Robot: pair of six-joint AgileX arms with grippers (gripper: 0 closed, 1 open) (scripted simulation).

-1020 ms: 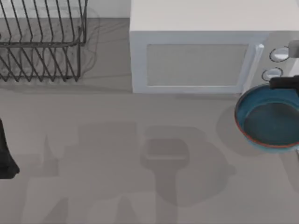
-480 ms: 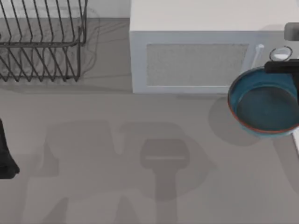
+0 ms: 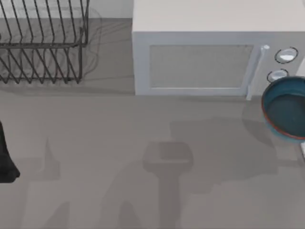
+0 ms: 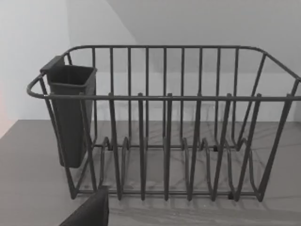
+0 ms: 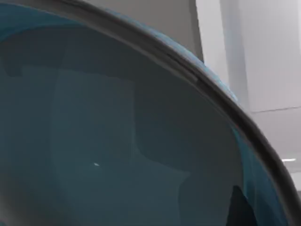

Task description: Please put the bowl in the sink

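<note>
The blue bowl (image 3: 286, 109) with its reddish-brown rim hangs at the table's far right, just in front of the microwave's right end, cut off by the top view's edge. Its glossy blue inside (image 5: 108, 141) looms very close in the right wrist view. There a dark fingertip (image 5: 241, 210) of my right gripper shows against the bowl's inner wall, at the rim. The sink is partly in view. My left arm (image 3: 5, 157) is parked at the table's left edge.
A white microwave (image 3: 200, 62) stands at the back, middle to right, with its handle and knobs (image 3: 285, 55) near the bowl. A dark wire dish rack (image 3: 43, 43) with a cutlery cup (image 4: 70, 113) stands at the back left.
The bowl first rose and shifted left toward the microwave door, then travelled right, partly past the top view's right edge. The right gripper's dark body left the top view.
</note>
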